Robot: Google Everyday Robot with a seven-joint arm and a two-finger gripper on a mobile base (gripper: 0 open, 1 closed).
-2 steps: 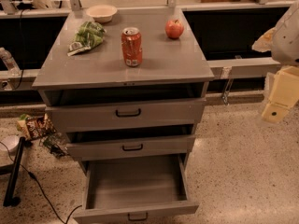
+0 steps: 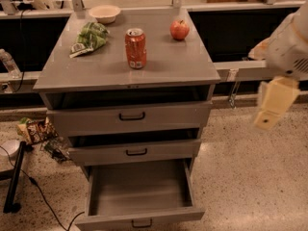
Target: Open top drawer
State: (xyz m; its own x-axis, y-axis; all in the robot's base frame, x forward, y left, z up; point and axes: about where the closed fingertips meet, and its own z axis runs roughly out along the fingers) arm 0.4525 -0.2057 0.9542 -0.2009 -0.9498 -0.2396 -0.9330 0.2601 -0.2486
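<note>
The top drawer [image 2: 130,117] is the uppermost grey front of the cabinet, with a small black bar handle [image 2: 132,116] at its centre. Its front stands a little out from the cabinet, with a dark gap above it. My gripper [image 2: 273,104], cream-coloured, hangs in the air to the right of the cabinet higher than the cabinet top. It is well clear of the handle and holds nothing that I can see.
The middle drawer [image 2: 136,151] is slightly out and the lowest drawer [image 2: 139,196] is pulled far out and empty. On the cabinet top stand a red can [image 2: 135,47], an apple [image 2: 179,30], a green bag [image 2: 89,37] and a bowl [image 2: 104,13]. Snack packets [image 2: 36,130] and cables lie on the floor at left.
My gripper has moved a little to the left, toward the cabinet. The drawers and the things on top have not moved.
</note>
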